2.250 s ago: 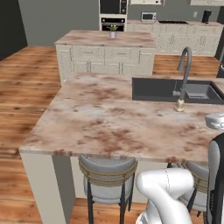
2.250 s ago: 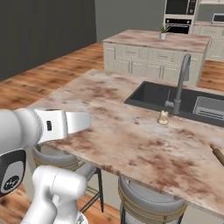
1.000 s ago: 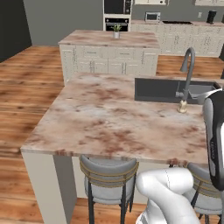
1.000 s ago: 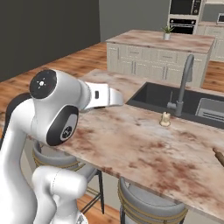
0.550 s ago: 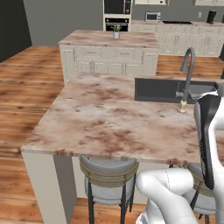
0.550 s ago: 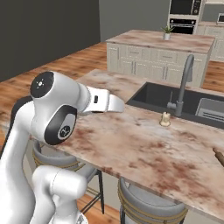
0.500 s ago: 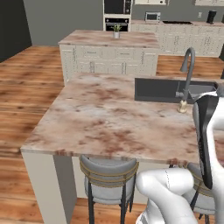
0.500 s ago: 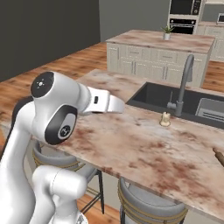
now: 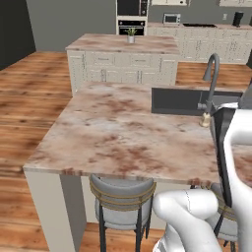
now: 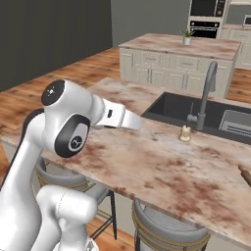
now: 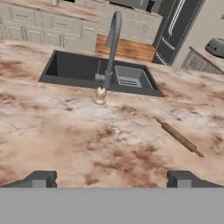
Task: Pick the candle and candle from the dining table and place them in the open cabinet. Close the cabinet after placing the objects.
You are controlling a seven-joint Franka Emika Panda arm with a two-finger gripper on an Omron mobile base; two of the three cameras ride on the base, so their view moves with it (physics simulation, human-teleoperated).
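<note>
Above the dining table (image 11: 65,131): gripper (image 11: 109,178), jaws spread wide, holding nothing, aimed down the stone top, likely lining up a reach. Ahead: one candle (image 11: 100,95), cream, upright, long axis vertical, just beside the tap (image 11: 112,39) foot at the sink (image 11: 78,70) edge. Rightward: rolling pin (image 11: 180,138), lying diagonally.

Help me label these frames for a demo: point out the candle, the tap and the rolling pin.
candle (image 11: 100,95), hand view, on its cream body.
tap (image 11: 113,38), hand view, on its upright grey neck.
rolling pin (image 11: 178,137), hand view, on the middle of its wooden barrel.
</note>
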